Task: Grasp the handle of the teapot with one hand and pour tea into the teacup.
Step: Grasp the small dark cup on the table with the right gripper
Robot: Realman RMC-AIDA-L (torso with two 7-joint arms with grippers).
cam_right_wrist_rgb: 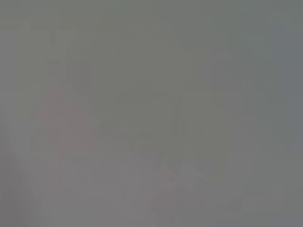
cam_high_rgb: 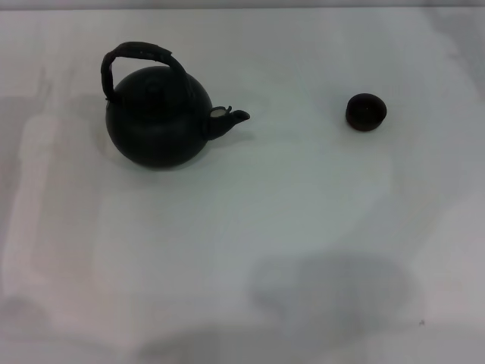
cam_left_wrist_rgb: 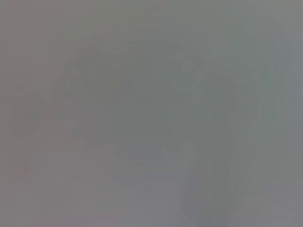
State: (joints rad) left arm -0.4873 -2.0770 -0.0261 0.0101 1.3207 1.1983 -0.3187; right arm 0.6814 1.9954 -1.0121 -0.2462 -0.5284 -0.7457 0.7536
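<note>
Seeing one teapot (cam_high_rgb: 158,117), handle (cam_high_rgb: 136,57) upright, one teacup (cam_high_rgb: 367,111) well apart on surface (cam_high_rgb: 303,227); no arms visible, can't tell fingers' state.

A plain white desk (cam_high_rgb: 242,250) fills nearly the whole head view, its surface smooth and bare of markings. Soft grey shadows lie across it, the darkest a broad patch near the desk's near edge, toward the right corner, with fainter ones along the left edge. Both wrist views show only a flat, featureless grey, with nothing that can be made out.
</note>
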